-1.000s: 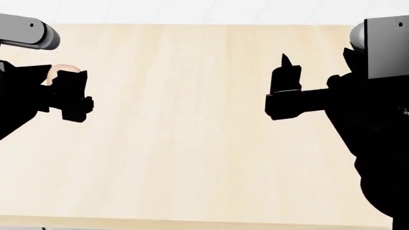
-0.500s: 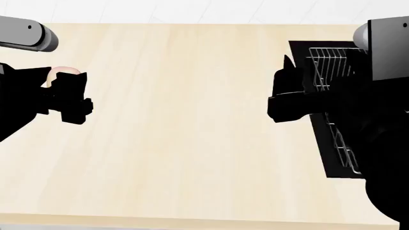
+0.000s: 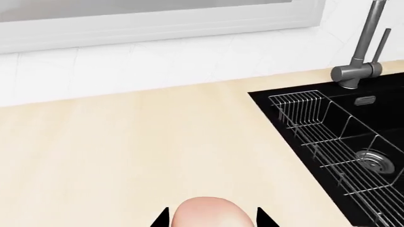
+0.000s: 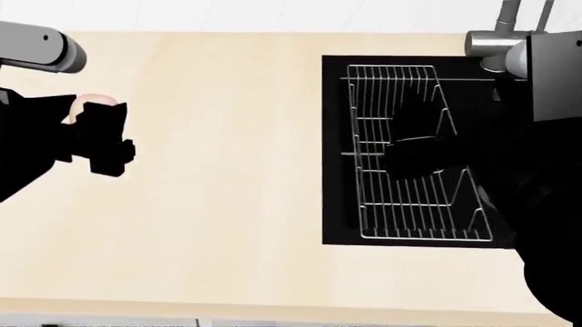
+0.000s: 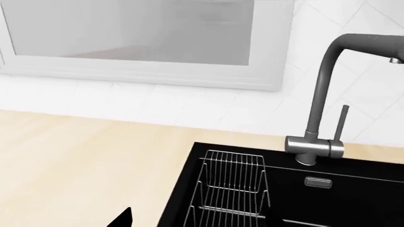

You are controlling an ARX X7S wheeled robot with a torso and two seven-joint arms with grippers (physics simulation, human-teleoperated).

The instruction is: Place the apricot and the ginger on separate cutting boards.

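Left gripper point(image 3: 211, 222) clamps apricot point(image 3: 210, 213) at midsection; prob. soft, smooth, bruise-prone; right gripper point(image 4: 420, 146) state unclear.

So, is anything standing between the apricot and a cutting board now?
That cannot be settled: no cutting board shows in any view. The apricot sits between the jaws of the left gripper, over bare countertop. The only things nearby are the sink and its wire rack, off to the right.
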